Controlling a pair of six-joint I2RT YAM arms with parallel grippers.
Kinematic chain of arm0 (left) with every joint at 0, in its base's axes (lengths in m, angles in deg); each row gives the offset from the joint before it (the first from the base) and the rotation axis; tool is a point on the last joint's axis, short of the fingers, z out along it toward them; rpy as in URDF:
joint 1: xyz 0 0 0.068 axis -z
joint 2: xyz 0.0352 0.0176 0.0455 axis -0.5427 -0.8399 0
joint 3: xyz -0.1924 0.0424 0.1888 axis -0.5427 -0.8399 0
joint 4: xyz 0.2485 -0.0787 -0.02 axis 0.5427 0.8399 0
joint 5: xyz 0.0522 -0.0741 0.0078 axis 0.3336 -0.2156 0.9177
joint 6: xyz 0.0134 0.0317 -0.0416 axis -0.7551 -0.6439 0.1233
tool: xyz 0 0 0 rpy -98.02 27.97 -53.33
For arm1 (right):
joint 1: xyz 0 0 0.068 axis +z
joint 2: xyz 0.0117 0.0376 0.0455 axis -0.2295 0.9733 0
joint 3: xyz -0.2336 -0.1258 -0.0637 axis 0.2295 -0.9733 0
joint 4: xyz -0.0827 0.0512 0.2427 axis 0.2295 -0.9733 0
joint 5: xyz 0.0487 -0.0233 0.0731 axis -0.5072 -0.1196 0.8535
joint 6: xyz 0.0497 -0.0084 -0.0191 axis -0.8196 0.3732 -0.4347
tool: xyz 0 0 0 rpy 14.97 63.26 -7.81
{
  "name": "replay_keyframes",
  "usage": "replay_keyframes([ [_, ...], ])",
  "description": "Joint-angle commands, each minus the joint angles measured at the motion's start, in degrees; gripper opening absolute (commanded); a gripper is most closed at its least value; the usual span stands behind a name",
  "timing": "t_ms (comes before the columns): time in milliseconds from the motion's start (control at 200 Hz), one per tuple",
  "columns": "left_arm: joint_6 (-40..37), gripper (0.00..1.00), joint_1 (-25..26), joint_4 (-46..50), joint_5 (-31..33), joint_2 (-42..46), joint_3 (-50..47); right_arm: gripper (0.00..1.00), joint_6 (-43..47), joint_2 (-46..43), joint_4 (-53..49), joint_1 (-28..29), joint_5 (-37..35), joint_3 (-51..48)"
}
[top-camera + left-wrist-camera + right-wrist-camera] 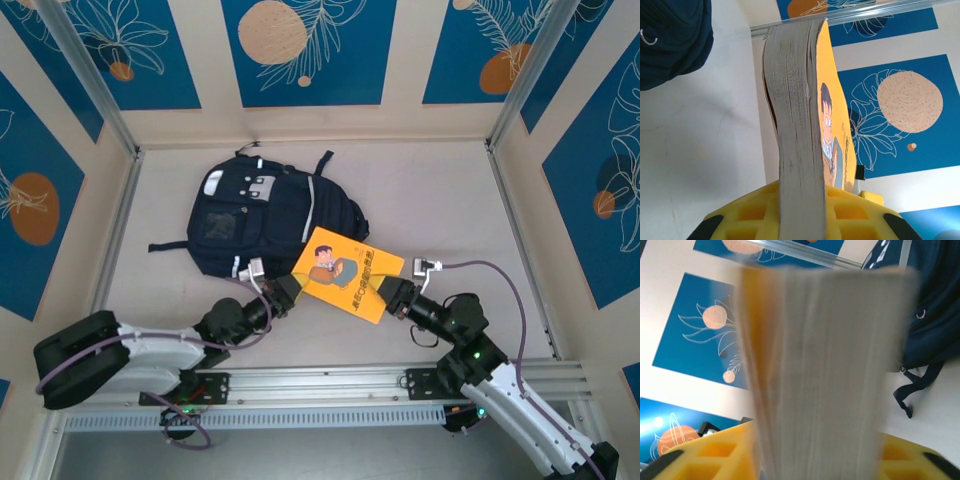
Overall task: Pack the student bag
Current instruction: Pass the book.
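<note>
The student bag [260, 215] lies flat at the back-left of the table, navy with white stripes and grey patches, its straps trailing left. In front of it an orange book [345, 272] with a cartoon cover hangs above the table between both arms. My left gripper [285, 293] is shut on the book's left edge. From the left wrist the page block [795, 125] runs straight up between the yellow fingers [745, 212], with the bag [670, 40] at the upper left. My right gripper [392, 295] is closing on the opposite edge. There the blurred pages [825, 365] fill the gap between its fingers [705, 460].
An aluminium rail [320, 385] carries the arm bases along the near edge. Blue-and-cream patterned walls and metal frame posts [515, 90] close in the table on three sides. Bare tabletop [450, 200] lies to the right of the bag.
</note>
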Motion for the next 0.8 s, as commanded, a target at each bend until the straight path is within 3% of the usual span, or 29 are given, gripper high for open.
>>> replay_keyframes([
  [0,0.8,0.0,-0.1,-10.2,-3.4,-4.5,-0.2,0.34,1.7,-0.6,3.9,0.4,-0.1,0.8],
  [205,-0.5,0.0,-0.1,-10.4,-5.0,-5.9,0.6,0.15,2.9,-0.6,-2.6,-0.9,0.6,2.8],
  [290,-3.0,0.0,-0.1,-10.0,-3.7,-4.2,-0.3,0.11,4.2,-0.8,-6.9,-1.5,0.6,4.6],
  [380,-6.7,0.3,-0.2,-5.1,-1.3,0.5,-1.7,0.05,7.0,-0.8,-14.2,-2.3,0.3,7.9],
  [430,-8.4,0.44,-0.4,2.6,-0.1,5.4,-2.1,0.02,8.6,-0.6,-17.9,-2.8,-0.1,9.7],
  [480,-11.2,0.52,-0.9,14.3,0.4,11.8,-1.1,0.0,9.9,-0.6,-20.7,-3.4,-0.5,11.0],
  [580,-20.5,0.69,-1.0,52.4,4.3,25.0,8.5,0.0,13.4,-0.7,-26.8,-4.1,-2.1,13.5],
  [650,-27.5,0.7,-1.3,66.9,8.5,26.6,14.8,0.0,15.4,-0.6,-31.9,-4.5,-4.2,15.0],
  [795,-37.9,0.71,-4.2,81.0,9.2,18.7,28.0,0.0,19.4,-0.5,-39.4,-5.3,-8.2,16.7],
])
